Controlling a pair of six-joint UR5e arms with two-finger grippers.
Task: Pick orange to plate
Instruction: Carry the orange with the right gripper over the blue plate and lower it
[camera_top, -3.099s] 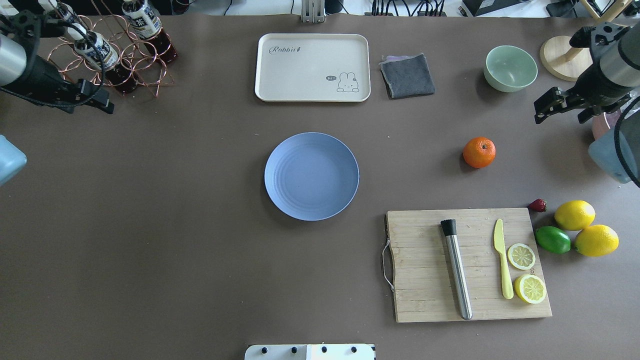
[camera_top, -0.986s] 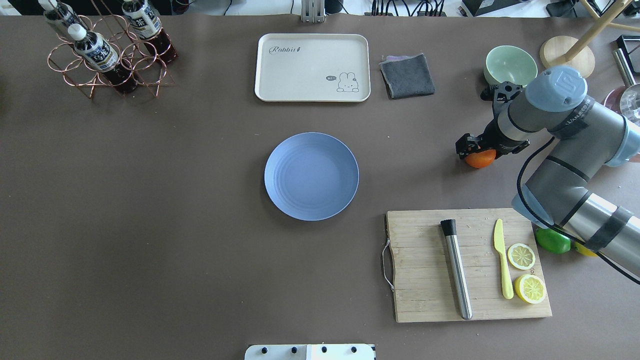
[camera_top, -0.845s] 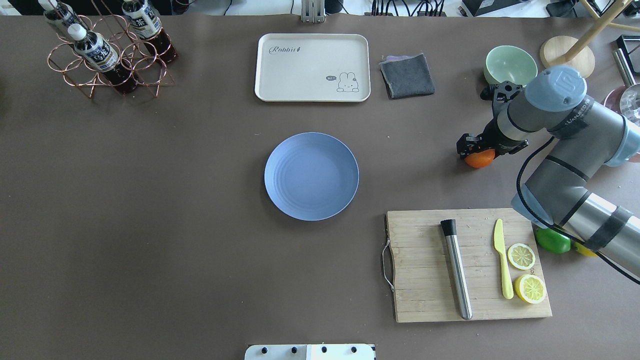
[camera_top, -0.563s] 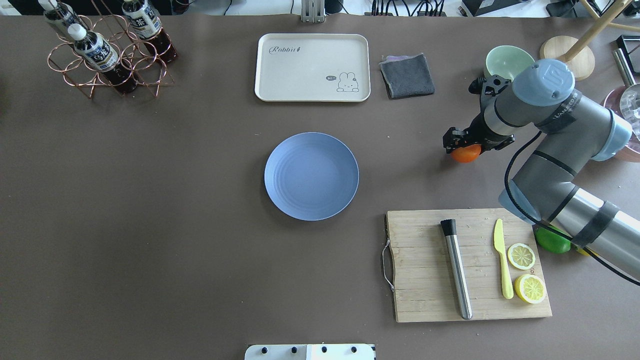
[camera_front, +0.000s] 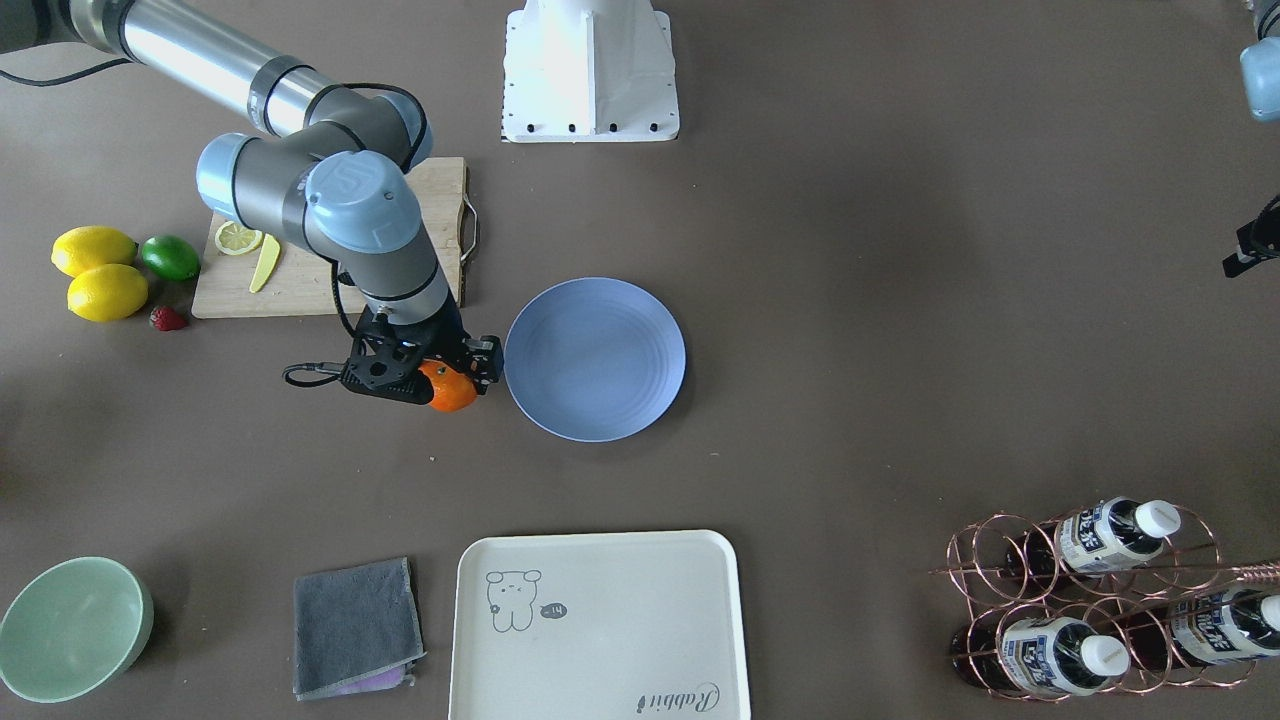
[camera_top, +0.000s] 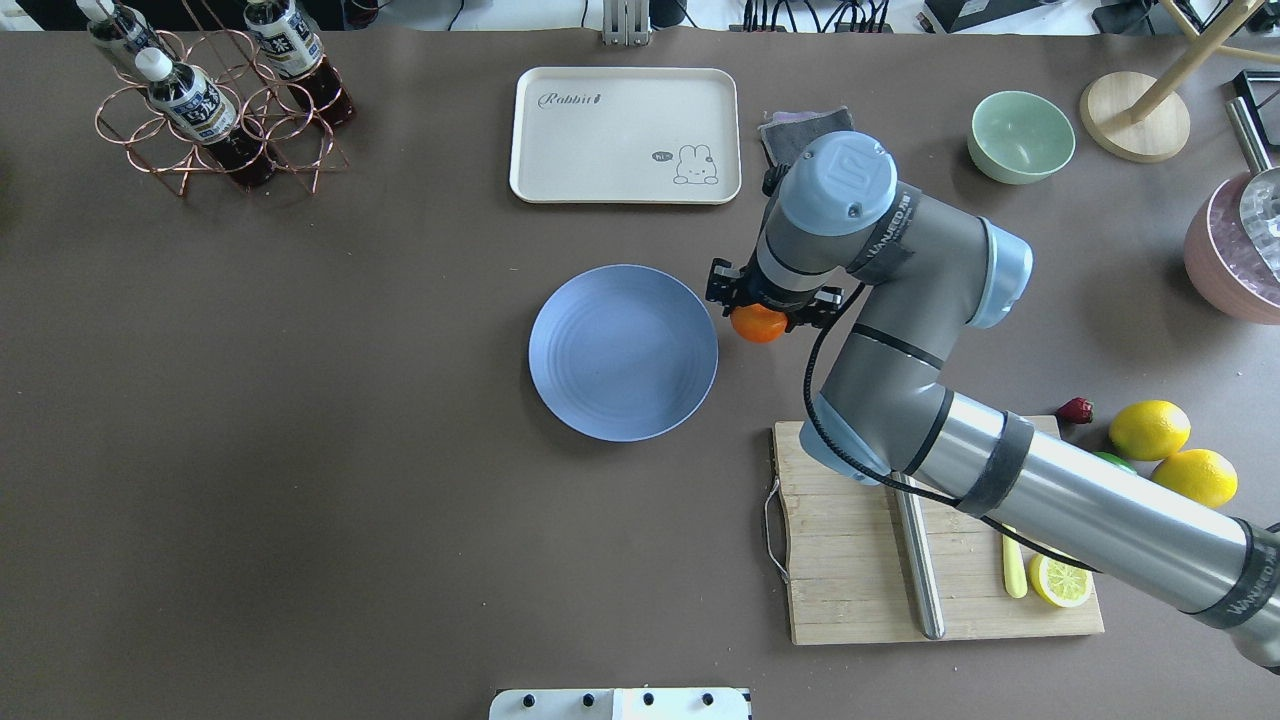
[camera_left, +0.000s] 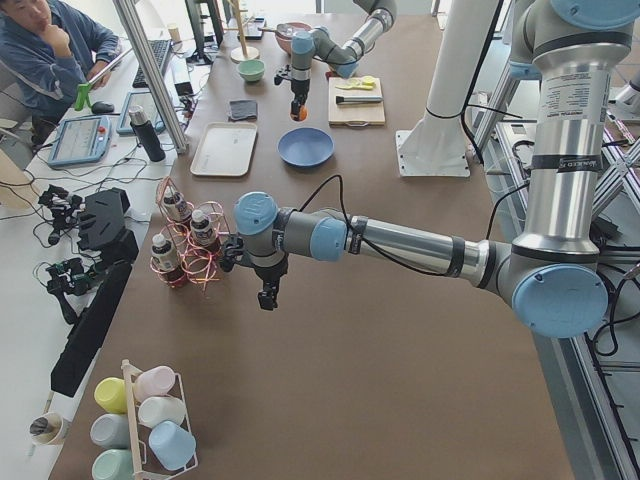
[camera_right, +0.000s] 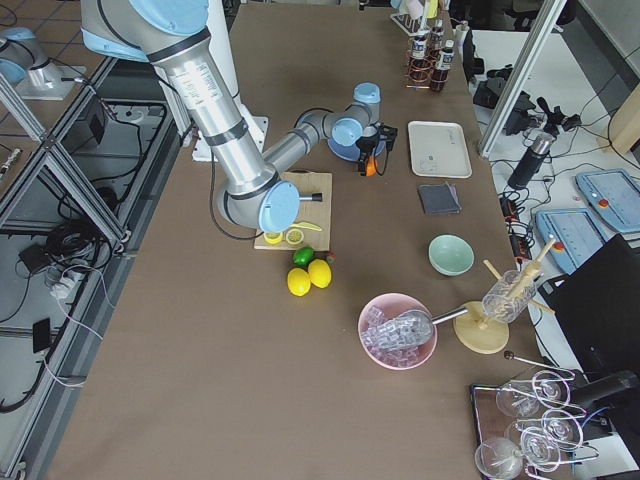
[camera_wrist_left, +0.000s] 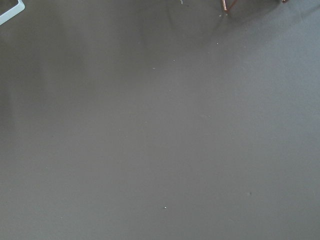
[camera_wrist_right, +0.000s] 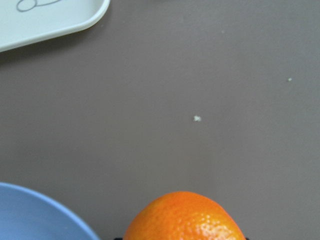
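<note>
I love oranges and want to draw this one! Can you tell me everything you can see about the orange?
The orange is small, round and bright, with shiny, finely dimpled skin in the close-up from the right wrist camera. The right gripper is shut on it from above, so its top is hidden and only the lower part peeks out. It seems lifted a little off the brown table. It hangs just beside the rim of the blue plate, not over it yet. Only the gripper touches it.

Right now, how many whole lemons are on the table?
2. Both sit beside the lime, off the cutting board: one lemon nearer the robot's base, the other lemon by the strawberry. None seems hidden.
</note>
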